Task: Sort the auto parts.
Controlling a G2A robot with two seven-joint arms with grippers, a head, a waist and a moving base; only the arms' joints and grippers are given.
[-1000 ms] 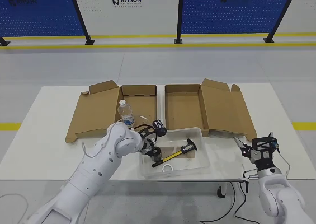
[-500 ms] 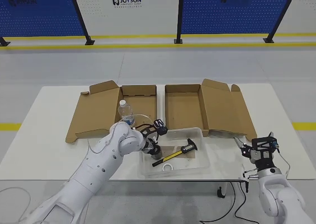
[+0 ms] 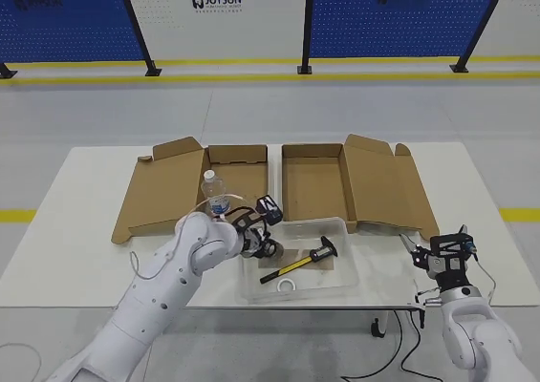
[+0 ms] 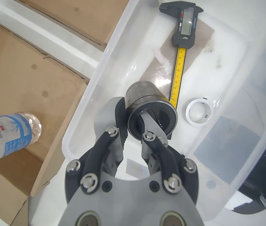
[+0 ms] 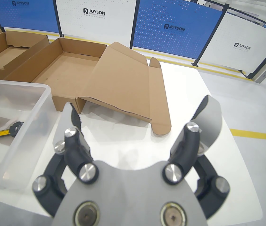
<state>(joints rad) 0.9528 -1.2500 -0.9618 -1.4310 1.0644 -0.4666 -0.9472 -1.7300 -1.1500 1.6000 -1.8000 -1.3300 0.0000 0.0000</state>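
Here, the left gripper (image 4: 135,116) is clamped on a steel bearing sleeve (image 4: 147,99), with 1 finger hooked inside the bore and the other pressed against the outer wall. It holds the sleeve within the walls of the clear plastic bin (image 4: 114,45). Just beside the sleeve a small white ring (image 4: 198,115) lies on the bin floor. Beyond both lies a digital caliper (image 4: 182,36), its yellow scale running back to the sleeve. Outside the bin wall, off to the gripper's side, a water bottle (image 4: 8,137) stands in a cardboard box (image 4: 29,78), with a second cardboard box (image 4: 76,8) farther on. The right gripper (image 5: 139,116) is spread wide and holds nothing. It hangs over the white table (image 5: 194,99), with the bin's corner beside it and the second cardboard box's flap ahead.
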